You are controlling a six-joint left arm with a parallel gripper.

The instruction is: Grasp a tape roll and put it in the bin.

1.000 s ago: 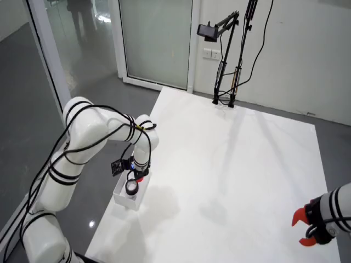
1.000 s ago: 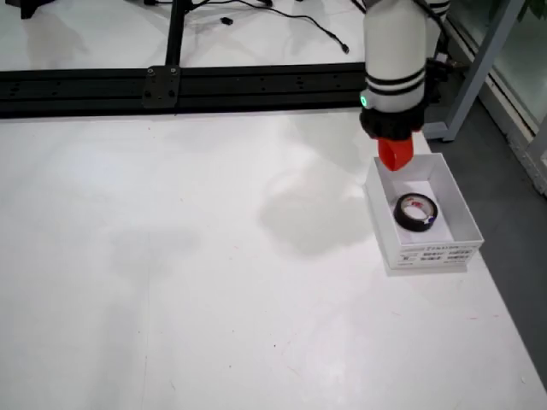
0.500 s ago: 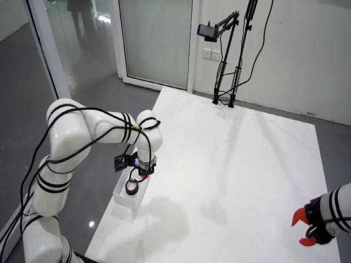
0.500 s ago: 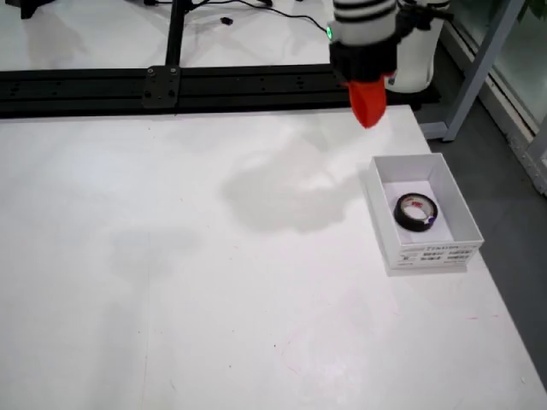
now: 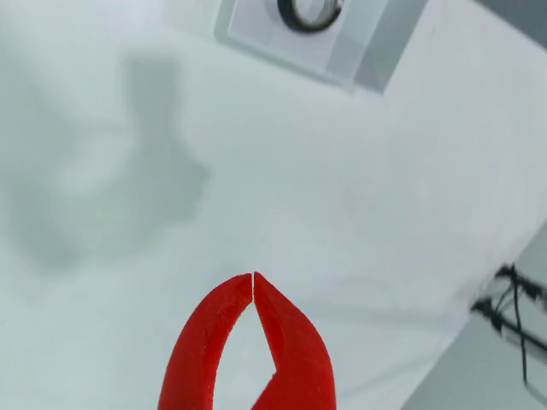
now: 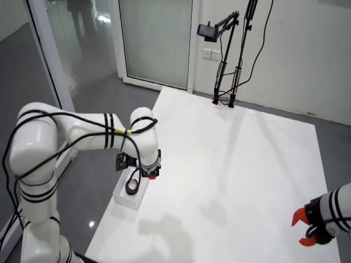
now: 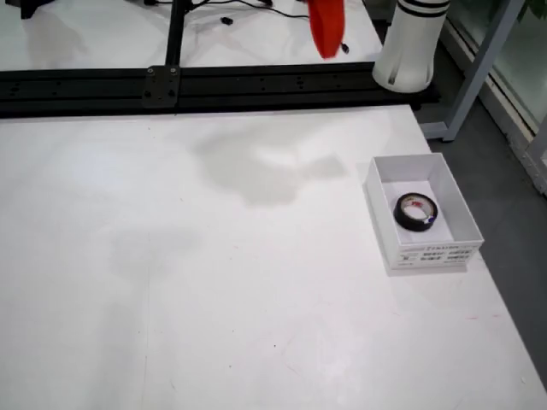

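Note:
A black tape roll [image 7: 415,212] lies flat inside the small white bin [image 7: 432,254] near the table's right edge in the view across the table. My red gripper [image 7: 326,30] hangs high above the table's far side, left of the bin and apart from it. In the view that rides on the gripper, the two red fingers meet at their tips, so the gripper [image 5: 253,276] is shut with nothing in it. The bin [image 5: 380,47] with the roll [image 5: 309,13] sits at that view's top edge. In the room view, the gripper [image 6: 152,174] hovers high up and off to the side of the bin [image 6: 125,198] and the roll [image 6: 131,186].
A black rail [image 7: 214,85] runs along the white table's [image 7: 214,282] far side, with the arm's white base [image 7: 410,51] at its right end. A second arm with a red gripper [image 6: 304,227] stands still at the table's opposite corner. A camera stand [image 6: 225,55] rises at the far edge.

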